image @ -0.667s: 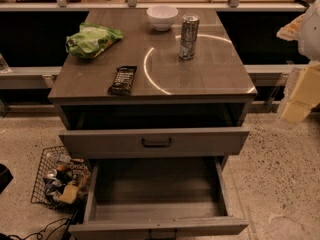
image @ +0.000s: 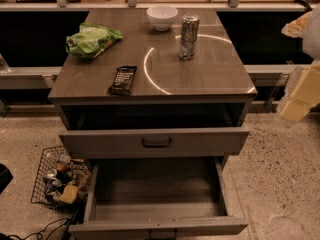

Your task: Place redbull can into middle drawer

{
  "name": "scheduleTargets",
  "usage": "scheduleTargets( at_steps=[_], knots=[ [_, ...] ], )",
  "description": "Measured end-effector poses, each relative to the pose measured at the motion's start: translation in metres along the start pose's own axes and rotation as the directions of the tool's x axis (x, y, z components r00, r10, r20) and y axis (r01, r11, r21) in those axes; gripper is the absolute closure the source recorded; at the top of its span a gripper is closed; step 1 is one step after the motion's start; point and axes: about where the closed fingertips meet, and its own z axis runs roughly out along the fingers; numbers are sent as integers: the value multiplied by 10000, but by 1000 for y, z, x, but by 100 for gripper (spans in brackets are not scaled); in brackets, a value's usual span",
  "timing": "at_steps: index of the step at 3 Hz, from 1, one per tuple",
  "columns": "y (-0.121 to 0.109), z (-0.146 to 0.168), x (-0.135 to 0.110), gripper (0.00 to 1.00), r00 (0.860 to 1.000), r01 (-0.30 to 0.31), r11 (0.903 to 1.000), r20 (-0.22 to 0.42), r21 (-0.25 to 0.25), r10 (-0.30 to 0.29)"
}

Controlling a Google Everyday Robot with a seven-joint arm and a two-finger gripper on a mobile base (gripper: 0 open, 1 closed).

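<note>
You will find the redbull can (image: pixel 189 36) standing upright on the counter (image: pixel 215 79), right of centre in the upper part of the frame, with a bright ring of reflected light curving past its base; the white bowl (image: pixel 162 17) sits just up and left of it, near but apart; a green bag (image: pixel 91 39) lies at the counter's left side, and a flat black snack bar (image: pixel 123 80) lies below it near the front edge; under the counter, an upper drawer (image: pixel 155 142) is pulled partly out; below that, at the bottom of the frame, the middle drawer (image: pixel 155 189) stands pulled far out, its grey floor showing; a wire basket (image: pixel 57 179) of odds and ends sits on the floor at lower left; the end effector (image: pixel 299 25) is the pale shape at the upper right edge, well apart from the can, and you cannot tell how far open it is or whether it holds anything.
</note>
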Motion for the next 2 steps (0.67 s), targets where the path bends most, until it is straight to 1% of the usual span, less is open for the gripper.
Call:
scheduleTargets(
  at_steps=[1, 2],
  knots=[
    [-19, 9, 0, 0, 9913, -781, 9948, 1107, 651, 706],
    [-71, 21, -12, 0, 9554, -1617, 9753, 2714, 1502, 1166]
  ],
)
